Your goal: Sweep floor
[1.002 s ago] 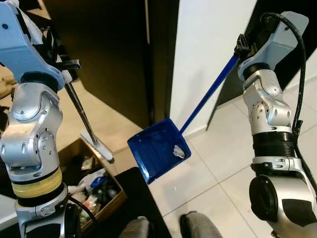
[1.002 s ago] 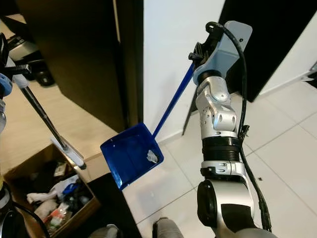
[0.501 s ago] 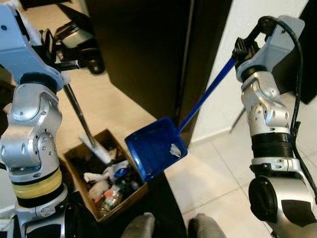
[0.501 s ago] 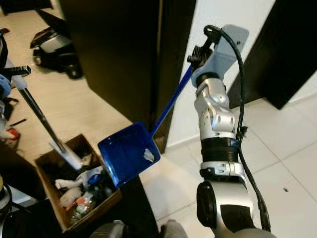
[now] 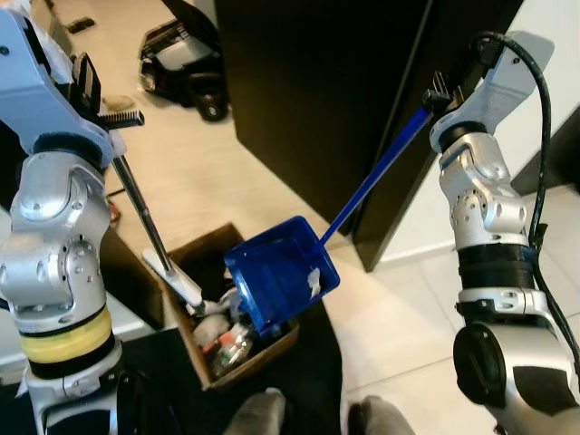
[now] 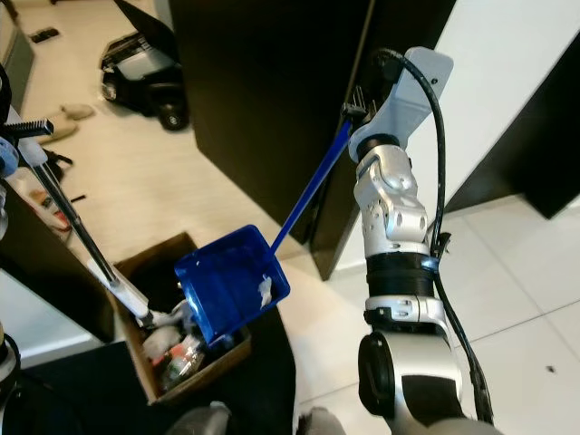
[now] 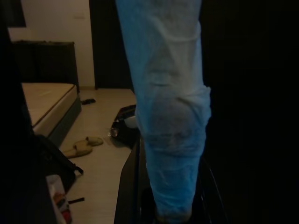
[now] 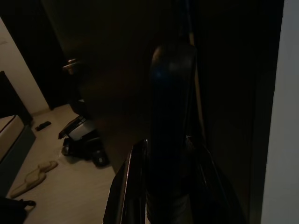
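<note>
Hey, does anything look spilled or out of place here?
Nothing has spilled. The blue dustpan, tilted over the cardboard box, holds a white scrap near its lower edge. The brush head hangs over the box's rubbish. A dark toy car sits on the floor beyond.

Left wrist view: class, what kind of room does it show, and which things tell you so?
Probably a bedroom in a home: a bed against the wall, slippers on the floor, and a dark doorway behind.

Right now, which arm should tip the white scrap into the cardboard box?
Right. The right gripper holds the long-handled blue plastic dustpan with the white scrap directly over the open cardboard box. The left gripper holds only the broom.
</note>
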Available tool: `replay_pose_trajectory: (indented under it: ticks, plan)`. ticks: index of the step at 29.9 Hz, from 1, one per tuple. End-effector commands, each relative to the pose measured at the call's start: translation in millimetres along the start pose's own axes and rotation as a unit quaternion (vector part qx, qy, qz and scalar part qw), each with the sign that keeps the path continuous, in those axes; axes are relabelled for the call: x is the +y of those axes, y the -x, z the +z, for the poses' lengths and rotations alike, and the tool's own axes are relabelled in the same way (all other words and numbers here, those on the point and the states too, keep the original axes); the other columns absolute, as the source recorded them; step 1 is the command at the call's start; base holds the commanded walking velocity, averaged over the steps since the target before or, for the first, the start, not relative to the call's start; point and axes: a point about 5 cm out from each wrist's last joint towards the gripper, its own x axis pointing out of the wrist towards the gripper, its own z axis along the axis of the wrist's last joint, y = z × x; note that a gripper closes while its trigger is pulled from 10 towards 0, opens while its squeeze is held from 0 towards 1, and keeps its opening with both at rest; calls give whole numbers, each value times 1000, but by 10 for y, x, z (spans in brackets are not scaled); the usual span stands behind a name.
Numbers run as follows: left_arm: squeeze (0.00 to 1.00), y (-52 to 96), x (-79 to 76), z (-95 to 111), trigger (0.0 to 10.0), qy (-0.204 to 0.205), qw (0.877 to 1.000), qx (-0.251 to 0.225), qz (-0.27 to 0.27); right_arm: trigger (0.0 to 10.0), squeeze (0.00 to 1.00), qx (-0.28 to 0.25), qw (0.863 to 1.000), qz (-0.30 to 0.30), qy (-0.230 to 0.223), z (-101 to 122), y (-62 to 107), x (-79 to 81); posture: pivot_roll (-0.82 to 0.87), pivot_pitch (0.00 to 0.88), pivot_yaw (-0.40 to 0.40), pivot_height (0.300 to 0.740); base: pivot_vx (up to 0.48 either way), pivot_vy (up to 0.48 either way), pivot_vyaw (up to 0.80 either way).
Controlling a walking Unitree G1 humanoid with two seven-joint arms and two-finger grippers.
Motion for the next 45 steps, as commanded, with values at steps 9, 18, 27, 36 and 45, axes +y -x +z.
replay_pose_trajectory:
  ticks: [9,18,27,36,45]
  plan:
    - [0,11,-7,95,10000,-12,1000,-23,-5,10000,0,-21,1000,2,-6,83,-4,22,104,50,-3,740,0,375,0]
    - [0,11,-14,99,10000,-13,1000,-23,-7,10000,0,-19,1000,0,-8,68,4,16,106,54,-1,740,0,375,0]
    - [0,11,-16,100,10000,-12,1000,-23,-8,10000,0,-18,1000,0,-9,64,0,14,109,55,-1,740,0,355,0]
    - [0,41,-51,33,10000,-22,999,-13,-24,10000,0,-58,998,0,26,117,-39,21,112,53,3,740,0,59,0]
    - [0,58,-64,2,10000,-24,999,-8,-29,10000,0,-107,990,32,89,139,-73,174,122,49,1,740,0,0,0]
